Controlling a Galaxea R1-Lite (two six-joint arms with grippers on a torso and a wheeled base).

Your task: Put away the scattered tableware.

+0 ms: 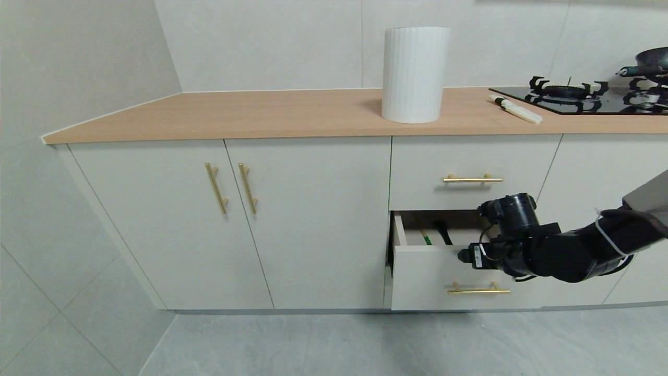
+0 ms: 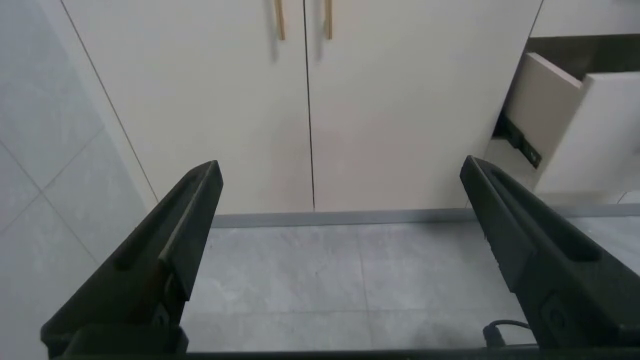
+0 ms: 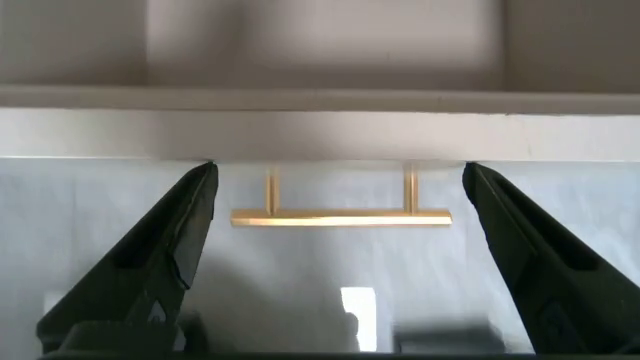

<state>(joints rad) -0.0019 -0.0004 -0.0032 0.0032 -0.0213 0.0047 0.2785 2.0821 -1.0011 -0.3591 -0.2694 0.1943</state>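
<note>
A cream-handled utensil (image 1: 514,109) lies on the wooden counter (image 1: 261,112) beside the stove. The lower drawer (image 1: 428,271) stands pulled out, and a green utensil (image 1: 426,238) and a black one (image 1: 443,233) lie inside it. My right arm (image 1: 543,253) hangs over the drawer's front panel. My right gripper (image 3: 338,172) is open and holds nothing, above the front's top edge, with the gold handle (image 3: 340,215) below it. My left gripper (image 2: 340,168) is open and holds nothing. It sits low over the floor, facing the cabinet doors (image 2: 300,90), with the open drawer (image 2: 560,110) off to one side.
A tall white ribbed container (image 1: 415,73) stands on the counter. The black gas hob (image 1: 584,96) with a pan (image 1: 652,60) sits at the counter's right end. A shut drawer (image 1: 472,167) is above the open one, with two shut cabinet doors (image 1: 235,219) to the left. Grey tiled floor lies below.
</note>
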